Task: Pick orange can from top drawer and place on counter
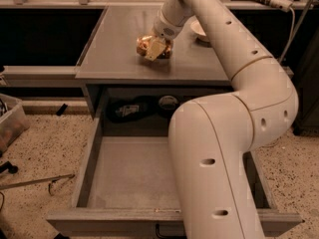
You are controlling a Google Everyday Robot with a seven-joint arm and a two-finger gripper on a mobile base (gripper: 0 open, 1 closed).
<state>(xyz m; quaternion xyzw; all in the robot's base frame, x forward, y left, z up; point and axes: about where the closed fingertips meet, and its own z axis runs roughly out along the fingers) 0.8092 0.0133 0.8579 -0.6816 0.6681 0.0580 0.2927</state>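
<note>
The orange can (145, 46) is a shiny orange-gold can held in my gripper (155, 48) over the middle of the grey counter (119, 49), at or just above its surface. The gripper's pale fingers (154, 49) are closed around the can. My white arm reaches from the lower right up across the picture to the counter. The top drawer (132, 176) is pulled wide open below the counter; its grey floor is bare and its dark front handle (167, 230) shows at the bottom edge. The arm hides the drawer's right side.
A white bowl (199, 30) sits on the counter behind my wrist. Dark objects (130, 108) lie in the recess behind the drawer. A clear bin (10, 126) and a metal rod (35, 182) are on the speckled floor at the left.
</note>
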